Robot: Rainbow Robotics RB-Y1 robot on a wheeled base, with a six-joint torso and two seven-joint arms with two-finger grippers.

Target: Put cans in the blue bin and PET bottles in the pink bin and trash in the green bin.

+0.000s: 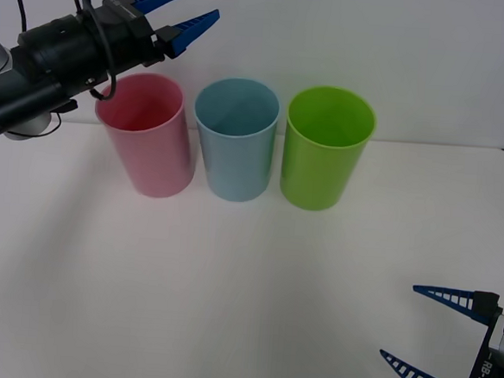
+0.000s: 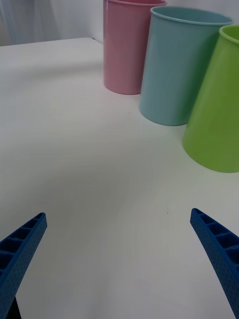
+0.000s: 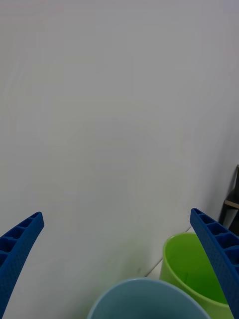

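Three tall, slightly tapered plastic cylinder bins in a row at the far side of the white table, rims nearly touching. Landmark is the middle one, the light-blue plastic bin. Left of it, the pink plastic bin; right of it, the lime-green plastic bin. What shows of each bin's inside holds nothing; the bottoms are not fully visible. The dark drink can cannot be placed from these views.

Left gripper, blue ribbed fingers spread, holding nothing, hangs in the air above and left of the blue bin, over the pink bin's rim, pointing at the white wall. Right gripper, fingers wide apart and holding nothing, sits low over the table, near edge, well right of the blue bin.

Count: three bins, two grippers.
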